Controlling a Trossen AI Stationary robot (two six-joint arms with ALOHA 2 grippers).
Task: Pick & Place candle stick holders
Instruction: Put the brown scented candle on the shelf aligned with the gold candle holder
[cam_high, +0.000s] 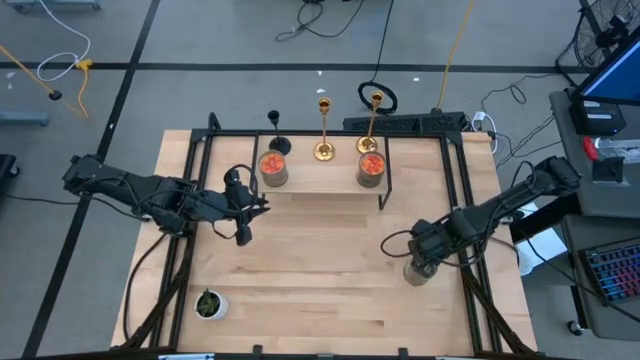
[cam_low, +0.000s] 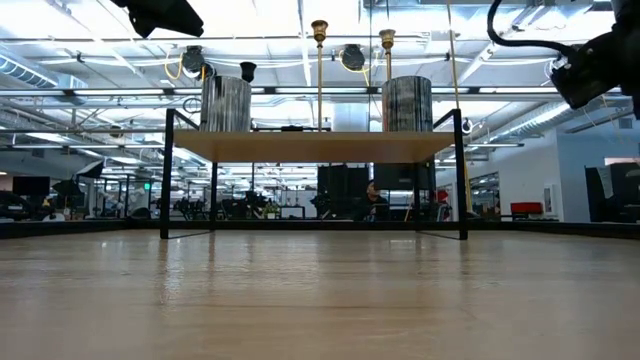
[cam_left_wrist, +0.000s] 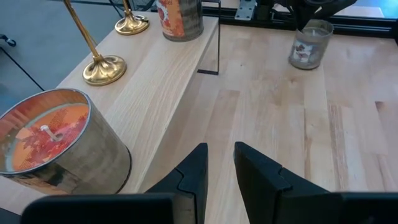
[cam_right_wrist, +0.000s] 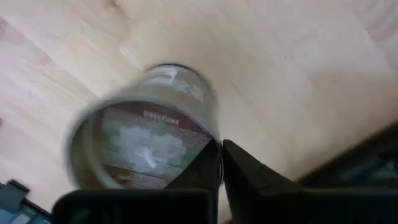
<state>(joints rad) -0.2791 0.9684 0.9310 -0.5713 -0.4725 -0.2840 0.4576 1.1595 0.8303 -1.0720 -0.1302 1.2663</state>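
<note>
Two tall gold candlesticks (cam_high: 323, 130) (cam_high: 372, 125) and a short black candlestick (cam_high: 276, 135) stand on their bases on the raised wooden shelf (cam_high: 320, 182) at the table's far side. The gold bases also show in the left wrist view (cam_left_wrist: 104, 68) (cam_left_wrist: 132, 25). My left gripper (cam_left_wrist: 221, 152) hovers in front of the shelf's left end, slightly open and empty. My right gripper (cam_high: 420, 262) is at the table's right, shut on a glass candle jar (cam_right_wrist: 143, 143), not on a candlestick. My right gripper pinches the jar's rim wall (cam_right_wrist: 214, 146) between its two fingers, one finger inside the jar's mouth and one outside. The fingers come from above, pointing down. The jar stays upright below them (cam_left_wrist: 309, 43); whether its bottom touches the table I cannot tell.
Two tin candles with orange wax (cam_high: 273, 168) (cam_high: 371, 166) stand on the shelf in front of the candlesticks. A small green plant in a white pot (cam_high: 208, 303) sits near the table's front left. Bare wood lies between shelf and near edge.
</note>
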